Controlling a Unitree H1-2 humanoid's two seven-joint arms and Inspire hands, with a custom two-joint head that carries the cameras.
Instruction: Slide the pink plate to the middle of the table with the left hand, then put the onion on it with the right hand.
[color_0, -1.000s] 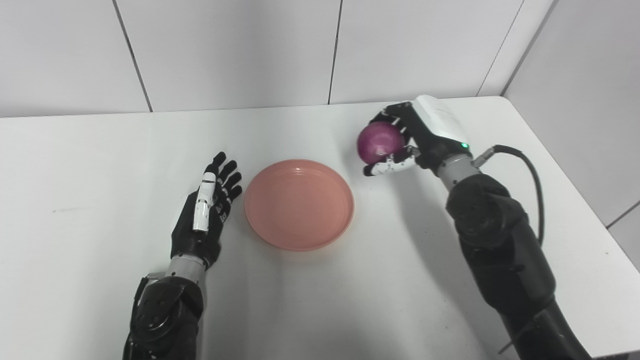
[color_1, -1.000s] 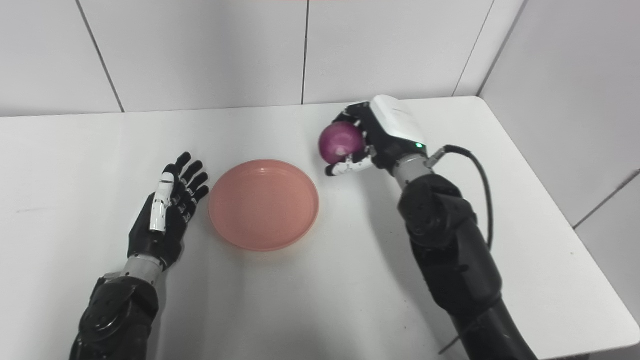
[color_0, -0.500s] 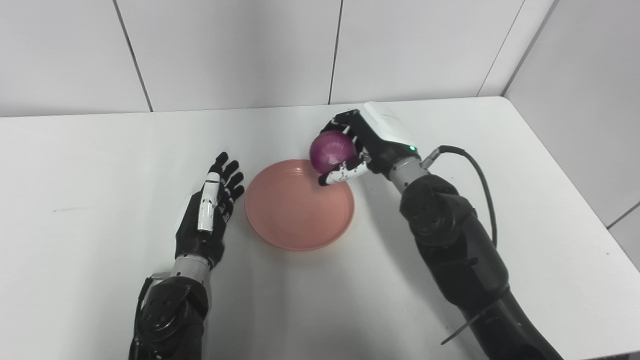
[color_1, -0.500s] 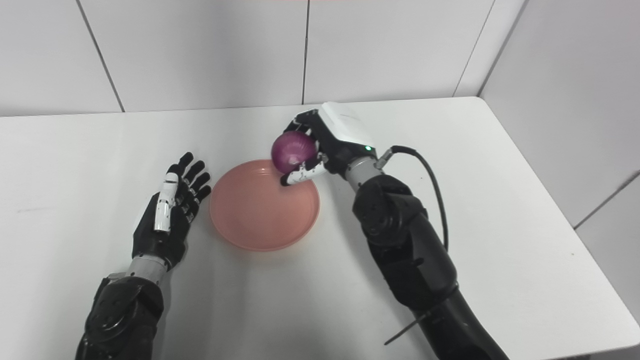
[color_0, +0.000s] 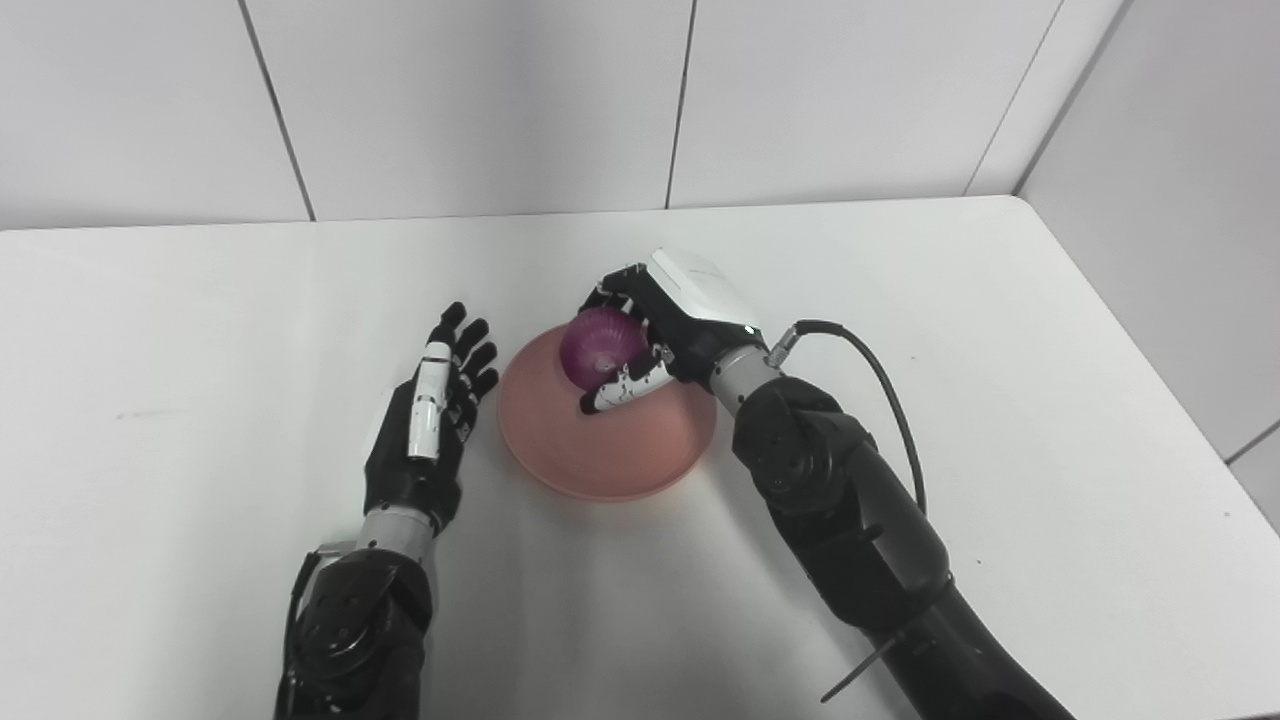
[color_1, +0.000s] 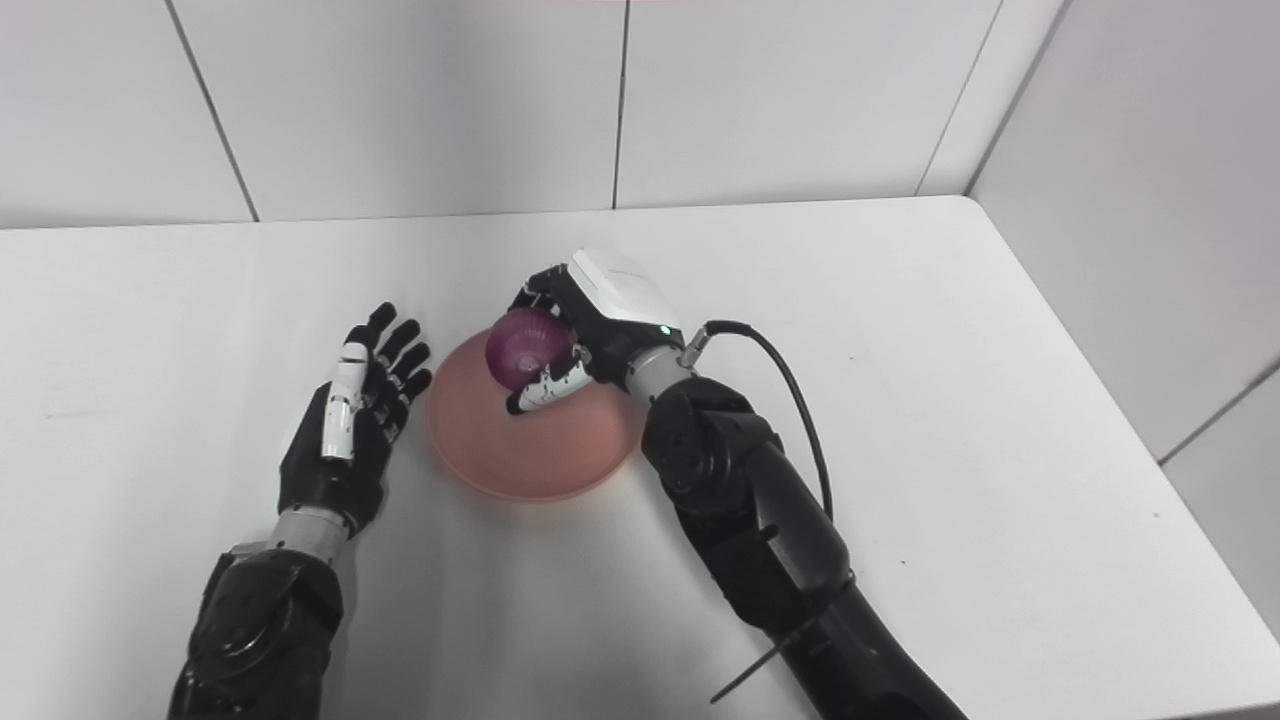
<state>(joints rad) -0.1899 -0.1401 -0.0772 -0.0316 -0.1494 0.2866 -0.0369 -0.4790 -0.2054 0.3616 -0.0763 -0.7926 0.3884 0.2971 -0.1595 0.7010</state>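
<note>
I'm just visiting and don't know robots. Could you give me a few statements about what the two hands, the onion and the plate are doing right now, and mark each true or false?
1. The right hand holds the onion. True.
2. The onion is over the plate. True.
3. The left hand grips the plate's rim. False: it lies open beside the plate, holding nothing.
4. The plate is blue. False: it is pink.
5. The onion lies free on the table. False: the right hand's fingers are closed around it.
</note>
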